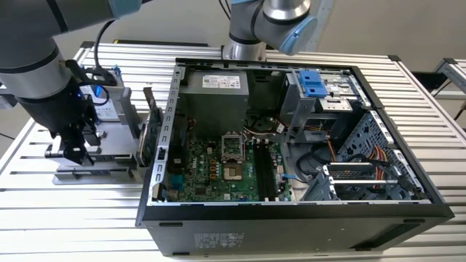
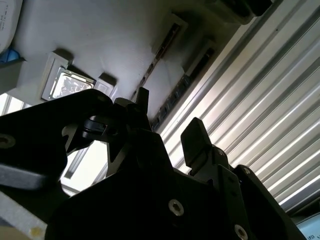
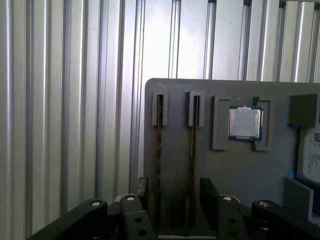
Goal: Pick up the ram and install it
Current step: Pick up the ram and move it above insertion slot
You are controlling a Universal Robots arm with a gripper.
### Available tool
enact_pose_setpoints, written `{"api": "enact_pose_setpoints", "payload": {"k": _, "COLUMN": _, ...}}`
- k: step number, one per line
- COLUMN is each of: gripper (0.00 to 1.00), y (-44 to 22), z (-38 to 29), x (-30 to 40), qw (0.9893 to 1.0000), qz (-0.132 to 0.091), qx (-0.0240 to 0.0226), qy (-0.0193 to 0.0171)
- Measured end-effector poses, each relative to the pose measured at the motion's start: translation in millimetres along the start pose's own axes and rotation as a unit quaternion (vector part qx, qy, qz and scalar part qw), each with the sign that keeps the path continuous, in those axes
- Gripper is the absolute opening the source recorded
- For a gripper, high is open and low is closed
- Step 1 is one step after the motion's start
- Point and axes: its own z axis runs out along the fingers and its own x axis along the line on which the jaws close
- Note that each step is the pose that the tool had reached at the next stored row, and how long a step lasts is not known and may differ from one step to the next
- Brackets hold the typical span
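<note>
First wrist view: pick-up step; claw (image 3: 175,192) held open over grey holder (image 3: 240,165) by the bench (image 3: 75,100) edge at the exterior view's left. Ram (image 3: 193,145) stood on edge there, seemingly between the fingers (image 3: 210,192). Centring on it is needed.

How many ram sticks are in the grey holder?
2. Both stand on edge in neighbouring slots of the grey holder: one ram stick by its outer edge, the other nearer the processor. More may hide inside the computer case.
</note>
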Motion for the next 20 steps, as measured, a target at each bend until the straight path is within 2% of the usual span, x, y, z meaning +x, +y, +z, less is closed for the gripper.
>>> {"api": "enact_pose_setpoints", "payload": {"k": 15, "gripper": 1.00, "y": 0.1, "z": 17.3, "x": 3.9, "qw": 1.0000, "qz": 0.001, "qx": 0.0001, "qy": 0.0002}}
{"api": "enact_pose_setpoints", "payload": {"k": 20, "gripper": 1.00, "y": 0.1, "z": 22.9, "x": 4.4, "qw": 1.0000, "qz": 0.010, "qx": 0.0002, "qy": 0.0003}}
